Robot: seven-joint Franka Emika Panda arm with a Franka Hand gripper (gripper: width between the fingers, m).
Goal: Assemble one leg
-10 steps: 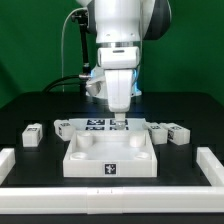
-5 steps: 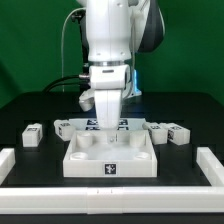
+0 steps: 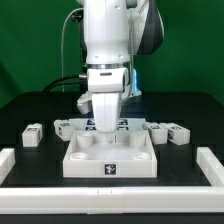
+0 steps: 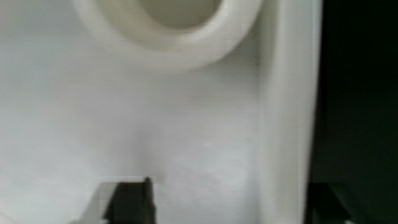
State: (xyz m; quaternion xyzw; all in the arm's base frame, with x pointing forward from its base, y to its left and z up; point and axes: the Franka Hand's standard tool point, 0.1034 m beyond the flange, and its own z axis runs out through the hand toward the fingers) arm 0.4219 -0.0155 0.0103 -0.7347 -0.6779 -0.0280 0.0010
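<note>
The large white tray (image 3: 84,160) lies in the middle of the table with a tag on its front wall. My gripper (image 3: 105,129) is lowered onto the tray's far edge. In the wrist view the gripper (image 4: 237,205) straddles the tray's rim (image 4: 285,120): one finger (image 4: 128,202) stands over the tray's white surface, the other over the dark table outside. The jaws stand wide apart, and a round corner socket (image 4: 169,20) lies ahead. Small white tagged legs lie beside the tray: two at the exterior view's left (image 3: 33,133) (image 3: 62,127), two at its right (image 3: 160,130) (image 3: 178,134).
The marker board (image 3: 92,123) lies just behind the tray, partly hidden by my arm. White rails border the table at the exterior view's left (image 3: 8,160), right (image 3: 213,166) and front (image 3: 110,204). A black cable hangs behind the arm.
My arm has moved toward the exterior view's left and down onto the tray's far edge. It has stayed nearly still over the last half second. The legs and tray have not moved.
</note>
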